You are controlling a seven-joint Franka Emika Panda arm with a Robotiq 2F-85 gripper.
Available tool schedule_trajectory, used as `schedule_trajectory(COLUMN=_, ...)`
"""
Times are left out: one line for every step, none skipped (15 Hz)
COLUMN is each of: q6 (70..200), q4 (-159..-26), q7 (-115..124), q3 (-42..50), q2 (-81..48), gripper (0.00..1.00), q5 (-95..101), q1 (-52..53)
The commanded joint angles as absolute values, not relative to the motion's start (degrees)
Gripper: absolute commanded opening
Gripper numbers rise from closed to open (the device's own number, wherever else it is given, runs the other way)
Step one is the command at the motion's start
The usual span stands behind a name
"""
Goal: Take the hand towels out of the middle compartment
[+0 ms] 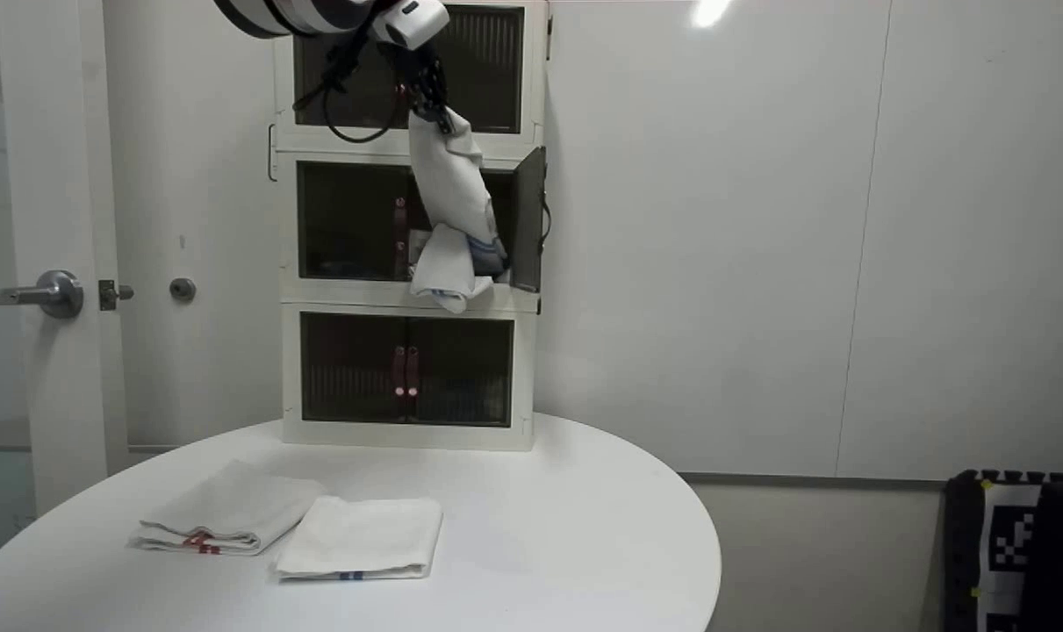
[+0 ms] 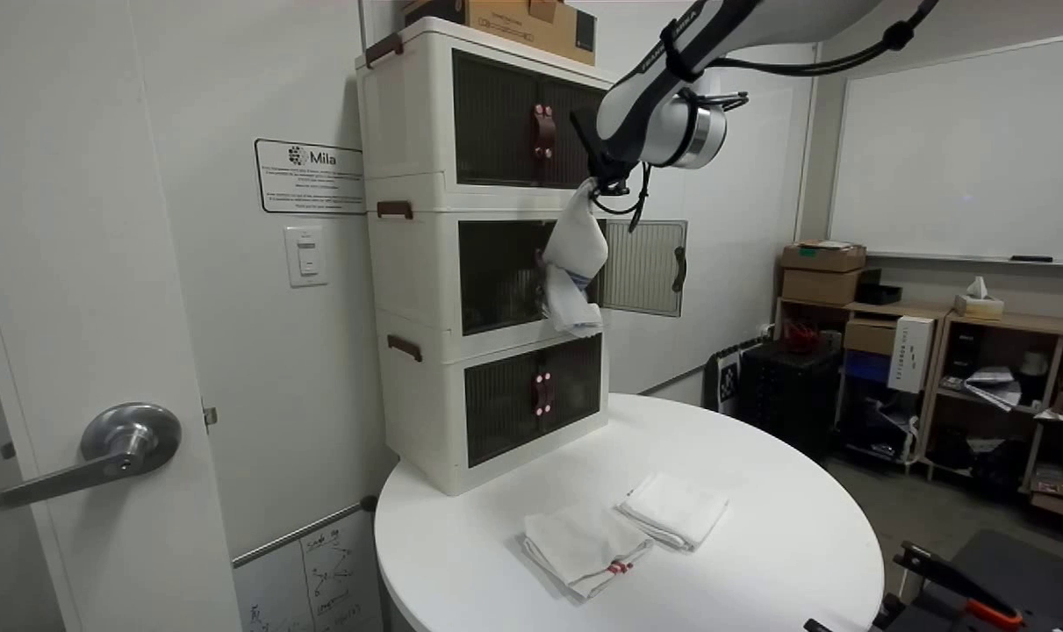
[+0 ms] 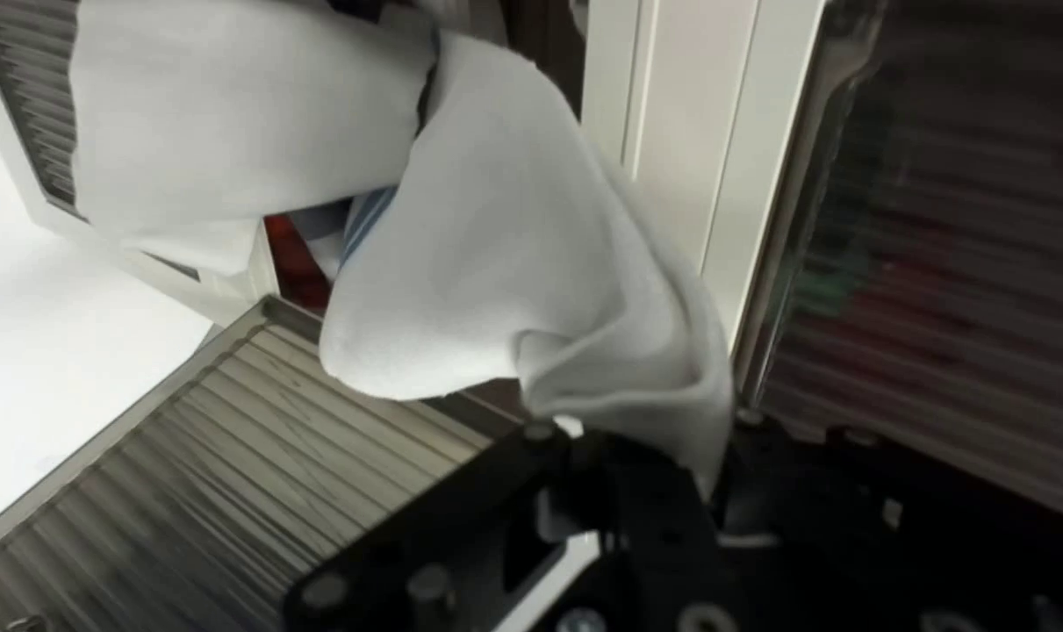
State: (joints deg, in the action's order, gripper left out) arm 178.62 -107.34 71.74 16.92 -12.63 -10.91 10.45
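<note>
My gripper (image 1: 433, 121) is shut on the top end of a white towel (image 1: 450, 180), in front of the upper compartment. It also shows in an exterior view (image 2: 605, 183) and the wrist view (image 3: 645, 465). The towel (image 3: 496, 237) hangs down at the middle compartment (image 1: 347, 290), whose right door (image 1: 528, 219) is open. A folded white part (image 1: 443, 268) with blue marks droops over the sill; I cannot tell whether it is the same towel. Two folded towels lie on the table, one with red marks (image 1: 233, 509) and one with blue marks (image 1: 360, 540).
The white cabinet stack stands on the round white table (image 1: 575, 518). The open door (image 2: 645, 268) sticks out beside the towel. The lower compartment doors (image 1: 406, 369) are shut. A room door with a handle (image 1: 57, 294) stands at one side. A cardboard box (image 2: 531, 26) sits on the cabinet.
</note>
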Motion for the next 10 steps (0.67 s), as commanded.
schedule_trajectory(q6=177.9, q4=-113.1, q7=64.8, q3=9.4, q2=-6.0, gripper=0.11, q5=-13.6, q1=5.4)
schedule_trajectory(q6=178.1, q4=-113.9, q7=63.8, q3=8.3, q2=-5.1, gripper=0.11, q5=-14.4, q1=4.4)
schedule_trajectory(q6=178.2, q4=-114.6, q7=62.8, q3=7.4, q2=-4.2, gripper=0.11, q5=-15.1, q1=3.4)
schedule_trajectory(q6=178.1, q4=-115.2, q7=61.8, q3=6.7, q2=-3.4, gripper=0.11, q5=-15.9, q1=2.6)
schedule_trajectory(q6=178.1, q4=-116.0, q7=61.1, q3=6.2, q2=-2.8, gripper=0.11, q5=-16.7, q1=1.9)
schedule_trajectory(q6=177.9, q4=-116.6, q7=60.4, q3=5.9, q2=-2.0, gripper=0.11, q5=-17.5, q1=1.1)
schedule_trajectory(q6=177.8, q4=-117.5, q7=59.8, q3=5.7, q2=-1.3, gripper=0.11, q5=-18.3, q1=0.5)
schedule_trajectory(q6=177.8, q4=-118.1, q7=59.3, q3=5.5, q2=-0.8, gripper=0.11, q5=-19.0, q1=-0.1)
schedule_trajectory(q6=177.8, q4=-118.9, q7=58.7, q3=5.5, q2=-0.2, gripper=0.11, q5=-19.6, q1=-0.6)
schedule_trajectory(q6=177.8, q4=-119.3, q7=58.4, q3=5.6, q2=0.2, gripper=0.11, q5=-20.1, q1=-1.1)
